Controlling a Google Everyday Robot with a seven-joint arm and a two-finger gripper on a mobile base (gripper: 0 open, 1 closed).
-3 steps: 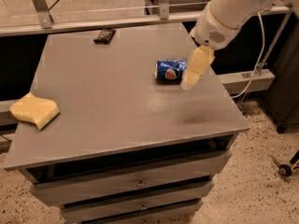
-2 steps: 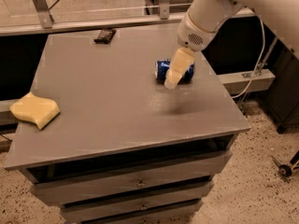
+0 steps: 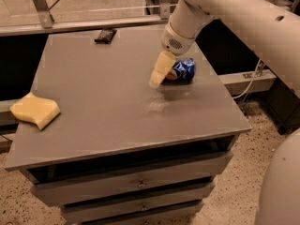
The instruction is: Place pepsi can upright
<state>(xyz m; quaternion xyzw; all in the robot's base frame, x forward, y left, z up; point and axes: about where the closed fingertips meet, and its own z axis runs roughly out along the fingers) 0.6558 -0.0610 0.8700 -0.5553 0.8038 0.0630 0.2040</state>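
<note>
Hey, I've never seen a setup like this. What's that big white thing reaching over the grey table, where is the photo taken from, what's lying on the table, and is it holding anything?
The big white thing is a robot arm, reaching in from the upper right. Its pale yellowish tip is the claw, the part that grasps. There is only one picture, looking down at the table from the front; where the camera is mounted isn't known. Three things lie on the grey table: a blue pepsi can on its side towards the far right, a yellow sponge-like piece at the left edge, and a small black flat object at the back. The claw is low over the table right beside the can, partly hiding it. The can rests on the table, so nothing seems to be held.
</note>
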